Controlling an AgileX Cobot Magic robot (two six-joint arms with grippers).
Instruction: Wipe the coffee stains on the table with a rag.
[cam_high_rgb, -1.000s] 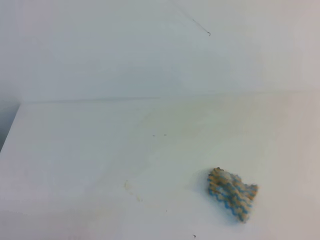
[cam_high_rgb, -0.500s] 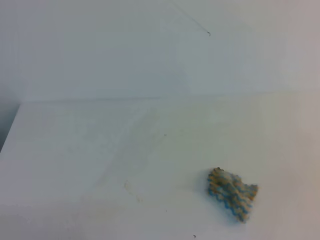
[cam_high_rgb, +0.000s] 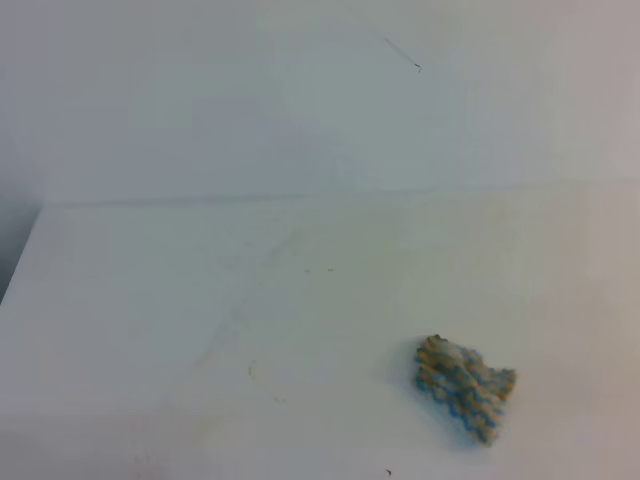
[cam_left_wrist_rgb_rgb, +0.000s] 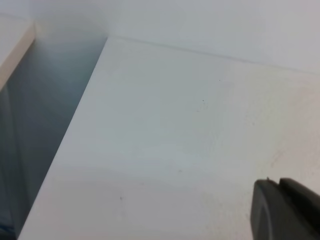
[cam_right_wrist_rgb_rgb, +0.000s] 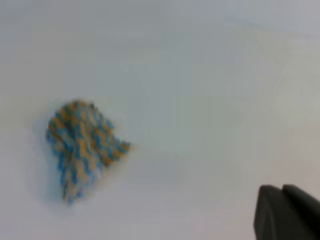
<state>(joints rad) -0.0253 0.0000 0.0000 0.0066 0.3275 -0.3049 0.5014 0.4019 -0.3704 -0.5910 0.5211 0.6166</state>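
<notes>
Apparently wiping is finishing: the rag (cam_high_rgb: 465, 388) is lying bunched and released on the table (cam_high_rgb: 150, 300), only a faint trace (cam_high_rgb: 252, 371) showing leftward. Right gripper (cam_right_wrist_rgb_rgb: 287, 212) is sitting closed, empty. Left gripper (cam_left_wrist_rgb_rgb: 285, 210): opening unclear. Next: checking residue.

Table (cam_high_rgb: 150, 300) surface flat and open across your left and centre. Sole obstacle: rag (cam_high_rgb: 465, 388), crumpled, lying alone front right; in right wrist view rag (cam_right_wrist_rgb_rgb: 82, 145) sits well apart from right gripper (cam_right_wrist_rgb_rgb: 287, 212). Wall (cam_high_rgb: 300, 100) closes off far side. Table's left edge drops away; in left wrist view gap (cam_left_wrist_rgb_rgb: 35, 125) runs beside it.
</notes>
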